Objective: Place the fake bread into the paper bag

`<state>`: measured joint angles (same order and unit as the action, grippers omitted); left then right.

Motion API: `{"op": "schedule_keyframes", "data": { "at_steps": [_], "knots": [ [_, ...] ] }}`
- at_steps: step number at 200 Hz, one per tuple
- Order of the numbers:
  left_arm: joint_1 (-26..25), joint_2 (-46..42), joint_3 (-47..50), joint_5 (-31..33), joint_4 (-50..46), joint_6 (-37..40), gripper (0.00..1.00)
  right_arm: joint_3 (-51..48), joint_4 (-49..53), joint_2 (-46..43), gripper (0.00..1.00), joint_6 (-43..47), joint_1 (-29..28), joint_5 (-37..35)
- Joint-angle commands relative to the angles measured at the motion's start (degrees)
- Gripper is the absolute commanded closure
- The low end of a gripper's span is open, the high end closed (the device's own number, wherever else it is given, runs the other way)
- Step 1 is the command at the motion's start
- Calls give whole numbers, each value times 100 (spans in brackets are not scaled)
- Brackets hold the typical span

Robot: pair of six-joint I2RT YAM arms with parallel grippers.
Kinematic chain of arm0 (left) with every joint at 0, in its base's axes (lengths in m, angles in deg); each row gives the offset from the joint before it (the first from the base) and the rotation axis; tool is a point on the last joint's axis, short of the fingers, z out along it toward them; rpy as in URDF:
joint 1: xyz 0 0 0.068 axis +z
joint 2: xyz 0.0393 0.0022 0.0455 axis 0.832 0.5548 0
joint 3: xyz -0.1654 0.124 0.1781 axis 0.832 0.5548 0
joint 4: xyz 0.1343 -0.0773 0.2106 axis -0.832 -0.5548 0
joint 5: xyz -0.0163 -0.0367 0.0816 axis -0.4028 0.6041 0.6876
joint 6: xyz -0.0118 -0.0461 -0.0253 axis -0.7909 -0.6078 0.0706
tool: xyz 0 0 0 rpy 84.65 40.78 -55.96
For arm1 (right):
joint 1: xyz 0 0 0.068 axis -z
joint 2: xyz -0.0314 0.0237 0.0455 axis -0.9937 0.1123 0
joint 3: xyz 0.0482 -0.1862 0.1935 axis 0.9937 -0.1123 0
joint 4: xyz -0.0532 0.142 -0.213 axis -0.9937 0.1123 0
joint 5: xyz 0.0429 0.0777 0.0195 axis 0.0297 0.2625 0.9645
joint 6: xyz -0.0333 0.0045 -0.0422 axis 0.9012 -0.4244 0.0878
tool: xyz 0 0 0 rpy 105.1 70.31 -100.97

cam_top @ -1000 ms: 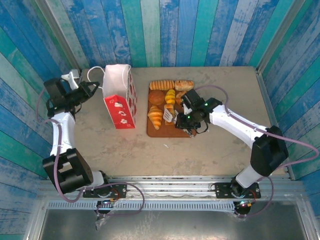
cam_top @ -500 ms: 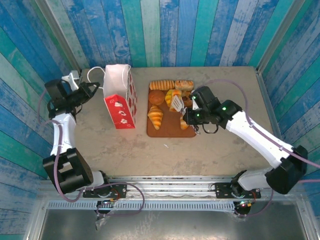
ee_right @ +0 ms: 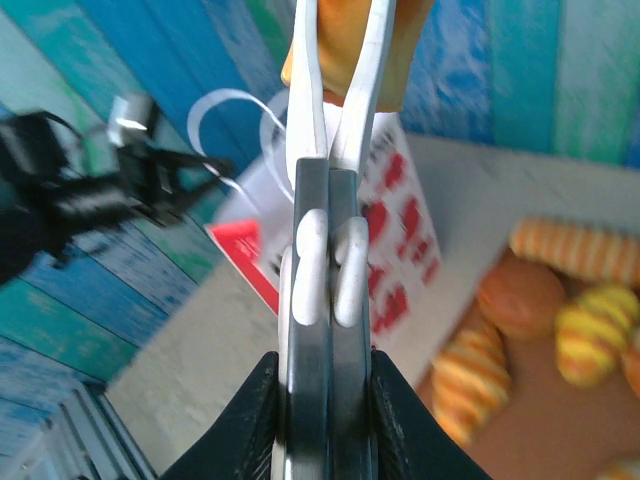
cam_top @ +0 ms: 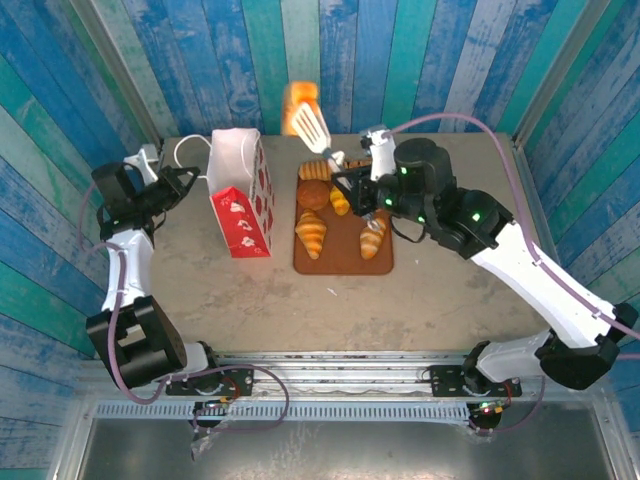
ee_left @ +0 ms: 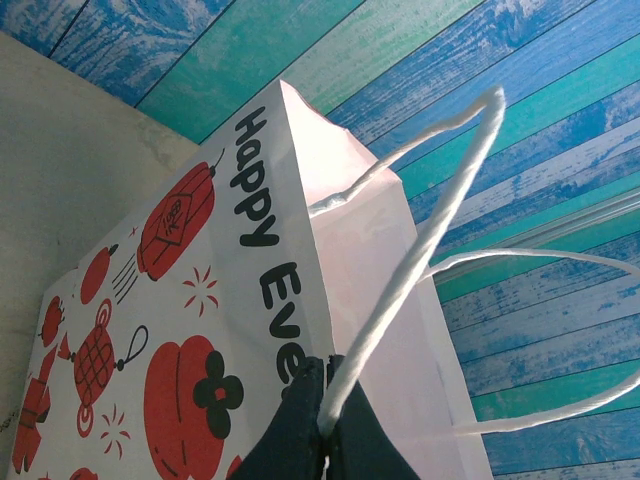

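Right hand [ee_right: 325,200] tight around white tongs [cam_top: 313,127], fake bread piece [cam_top: 298,100] in their tips, long axis toward the back wall [cam_top: 420,60].

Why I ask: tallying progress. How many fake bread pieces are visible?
7. One piece held up in the tongs; six on the tray: braided loaf at the back, another loaf at the back right, round bun, yellow roll beside it, croissant front left, another pastry front right. The right arm may hide more.

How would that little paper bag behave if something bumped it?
The paper bag stands tall and narrow, so it probably tips easily. Its thin paper walls likely crumple rather than resist. The left gripper pinching one loop handle should help steady it.
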<state>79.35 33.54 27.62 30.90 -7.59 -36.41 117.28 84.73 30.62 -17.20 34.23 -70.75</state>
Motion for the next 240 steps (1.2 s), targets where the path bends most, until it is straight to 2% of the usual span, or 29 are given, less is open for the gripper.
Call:
{"op": "schedule_keyframes", "data": {
  "at_steps": [1, 63, 106, 240],
  "knots": [
    [15, -370, 88, 72, 65, -76, 100, 484, -1008, 430, 89, 443, -267, 53],
    [13, -372, 98, 250, 141, -189, 100, 1853, -1010, 2008, 89, 590, -878, -17],
    [11, -574, 100, 285, 45, -151, 100, 2333, -578, 2670, 90, 342, -929, -164],
    [14, -557, 149, 272, 83, -198, 100, 2673, 512, 3293, 89, -272, -828, -453]
  ]
}}
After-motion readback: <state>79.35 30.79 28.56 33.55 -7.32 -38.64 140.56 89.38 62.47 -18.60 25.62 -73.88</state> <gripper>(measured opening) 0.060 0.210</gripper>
